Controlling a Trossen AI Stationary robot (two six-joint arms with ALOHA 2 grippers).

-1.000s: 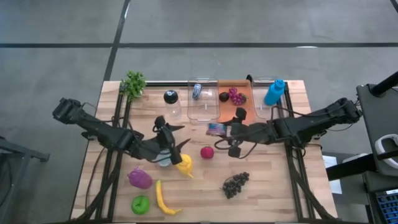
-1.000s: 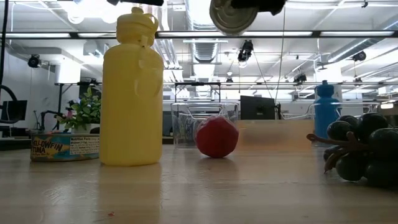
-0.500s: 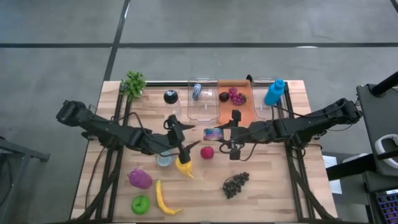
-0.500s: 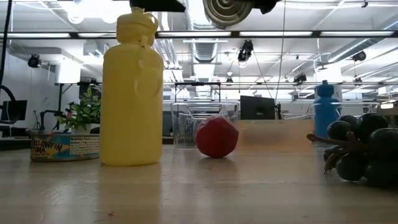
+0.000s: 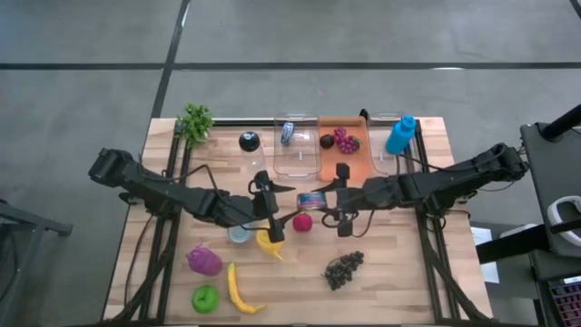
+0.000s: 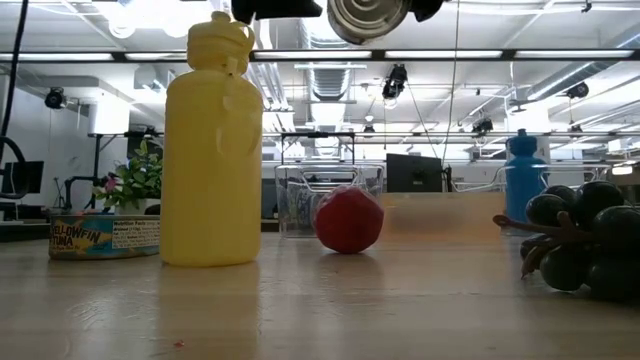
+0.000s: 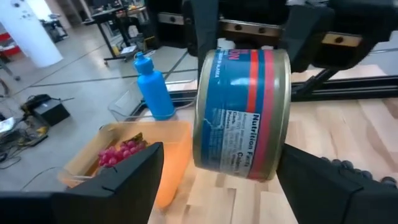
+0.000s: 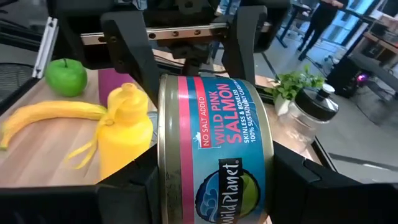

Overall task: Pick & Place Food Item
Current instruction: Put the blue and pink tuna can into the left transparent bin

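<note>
My right gripper (image 5: 327, 198) is shut on a blue and red salmon can (image 5: 312, 198) and holds it in the air over the table's middle. In the low view the can's round end (image 6: 370, 18) shows high above the wood. My left gripper (image 5: 276, 211) is open and faces the can from the left. Its fingers (image 7: 118, 180) stand on either side of the can (image 7: 242, 112) without touching it. Below them, a red round fruit (image 5: 302, 222), a yellow squeeze bottle (image 5: 268, 242) and a tuna can (image 5: 240, 234) rest on the table. My right gripper pinches the salmon can between its two fingers (image 8: 127, 186), one on each flat end (image 8: 163, 155). It comes at the can level, from the table's right. The can is lifted clear and lies on its side, its label (image 8: 214, 149) facing the wrist camera.
Grapes (image 5: 345, 269), a purple item (image 5: 204, 261), a banana (image 5: 236, 289) and a green apple (image 5: 205, 298) lie on the near half. Along the far edge stand a plant (image 5: 195, 123), a dark jar (image 5: 249, 142), a clear bin (image 5: 295, 156), an orange tray (image 5: 356, 143) and a blue bottle (image 5: 400, 134).
My left gripper has moved toward the table's right, away from the tuna can and up to the held salmon can, staying open. My right gripper has carried the can a little toward the near edge and toward the left gripper.
</note>
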